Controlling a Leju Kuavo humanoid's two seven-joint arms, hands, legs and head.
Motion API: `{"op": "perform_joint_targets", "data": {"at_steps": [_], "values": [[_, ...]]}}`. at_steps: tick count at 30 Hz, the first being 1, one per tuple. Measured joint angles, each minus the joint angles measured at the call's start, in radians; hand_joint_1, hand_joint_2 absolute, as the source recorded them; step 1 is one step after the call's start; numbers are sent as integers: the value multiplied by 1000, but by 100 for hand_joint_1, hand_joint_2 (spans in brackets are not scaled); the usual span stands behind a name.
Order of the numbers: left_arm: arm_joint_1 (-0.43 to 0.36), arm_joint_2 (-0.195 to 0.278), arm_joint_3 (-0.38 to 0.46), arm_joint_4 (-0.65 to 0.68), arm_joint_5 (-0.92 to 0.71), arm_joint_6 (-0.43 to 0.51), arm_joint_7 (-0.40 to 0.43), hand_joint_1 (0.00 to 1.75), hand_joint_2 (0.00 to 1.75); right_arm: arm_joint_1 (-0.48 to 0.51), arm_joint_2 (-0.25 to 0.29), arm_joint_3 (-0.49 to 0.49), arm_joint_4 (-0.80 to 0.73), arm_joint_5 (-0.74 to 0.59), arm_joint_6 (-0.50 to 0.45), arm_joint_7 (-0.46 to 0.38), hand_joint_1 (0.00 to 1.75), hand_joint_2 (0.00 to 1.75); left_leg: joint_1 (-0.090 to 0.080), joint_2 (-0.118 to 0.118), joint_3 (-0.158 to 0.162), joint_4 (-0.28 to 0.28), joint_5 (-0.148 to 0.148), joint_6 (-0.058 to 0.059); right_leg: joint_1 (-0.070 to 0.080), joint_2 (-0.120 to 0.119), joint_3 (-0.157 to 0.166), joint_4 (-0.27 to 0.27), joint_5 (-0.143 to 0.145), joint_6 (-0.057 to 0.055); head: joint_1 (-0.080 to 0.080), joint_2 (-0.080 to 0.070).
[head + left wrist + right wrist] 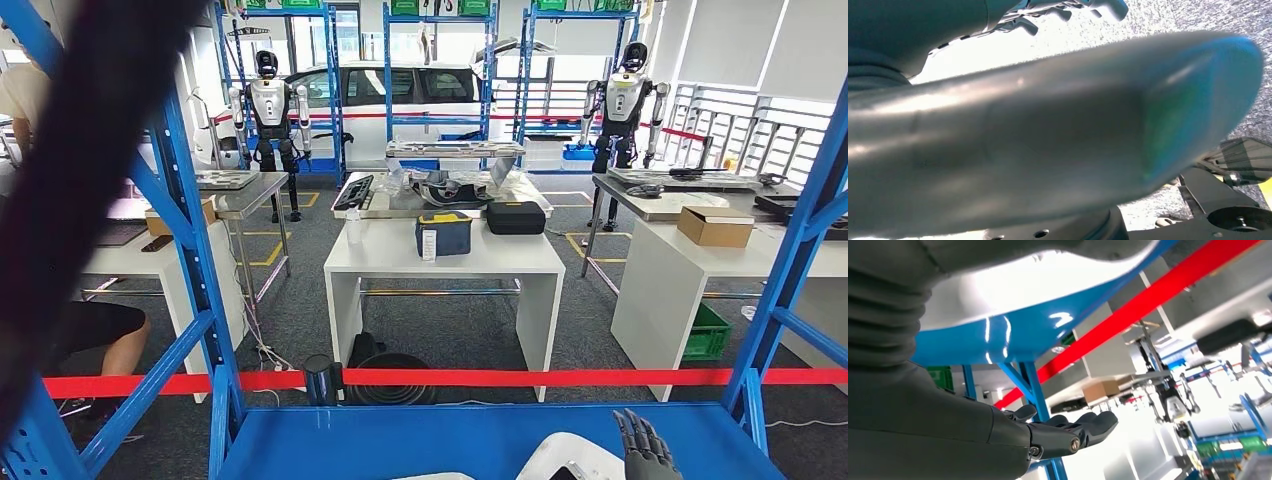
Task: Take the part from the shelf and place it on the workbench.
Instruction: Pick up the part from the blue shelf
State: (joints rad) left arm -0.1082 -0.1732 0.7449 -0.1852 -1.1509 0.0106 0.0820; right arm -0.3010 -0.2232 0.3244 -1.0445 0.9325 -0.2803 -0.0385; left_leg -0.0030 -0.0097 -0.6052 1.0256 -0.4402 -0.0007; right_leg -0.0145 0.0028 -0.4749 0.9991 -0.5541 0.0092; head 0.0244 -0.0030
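Head view: the right hand (645, 447) hovers over the blue shelf (400, 440), fingers apart and holding nothing, with the white part (565, 458) lying on the shelf just beside its fingertips. Left wrist view: the left hand (1048, 12) shows its fingers (1028, 26) loosely curled; whether they grip anything I cannot tell. Right wrist view: the right hand's fingers (1083, 427) stretch out, empty, near the shelf's edge.

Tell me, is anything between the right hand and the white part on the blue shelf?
Nothing visible. The right hand is right beside the white part on the blue shelf, its fingers open; whether they touch is unclear.
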Motion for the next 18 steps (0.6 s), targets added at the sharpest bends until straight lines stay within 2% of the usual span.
{"op": "perform_joint_targets", "data": {"at_steps": [9, 13, 18], "values": [[0, 0, 0, 0, -12, -2, -1, 0, 0, -2, -2, -1, 39, -2, 7, 13, 0, 175, 0, 0, 0, 0, 0, 0, 0, 0, 0, 0, 0, 0, 0, 0], [0, 1, 0, 0, -13, -7, -5, 0, 0, -2, -8, -4, 51, -2, 8, 17, 0, 0, -1, 0, 0, 1, 0, 0, -1, 0, 0, -1, 0, 0, 0, 0], [0, 2, 0, 0, -15, -12, -7, 0, 0, 0, -10, -10, 63, 0, 7, 28, 0, 0, -8, 0, -1, 2, -4, 6, -7, 0, 0, -2, -1, 5, 0, 0]]}}
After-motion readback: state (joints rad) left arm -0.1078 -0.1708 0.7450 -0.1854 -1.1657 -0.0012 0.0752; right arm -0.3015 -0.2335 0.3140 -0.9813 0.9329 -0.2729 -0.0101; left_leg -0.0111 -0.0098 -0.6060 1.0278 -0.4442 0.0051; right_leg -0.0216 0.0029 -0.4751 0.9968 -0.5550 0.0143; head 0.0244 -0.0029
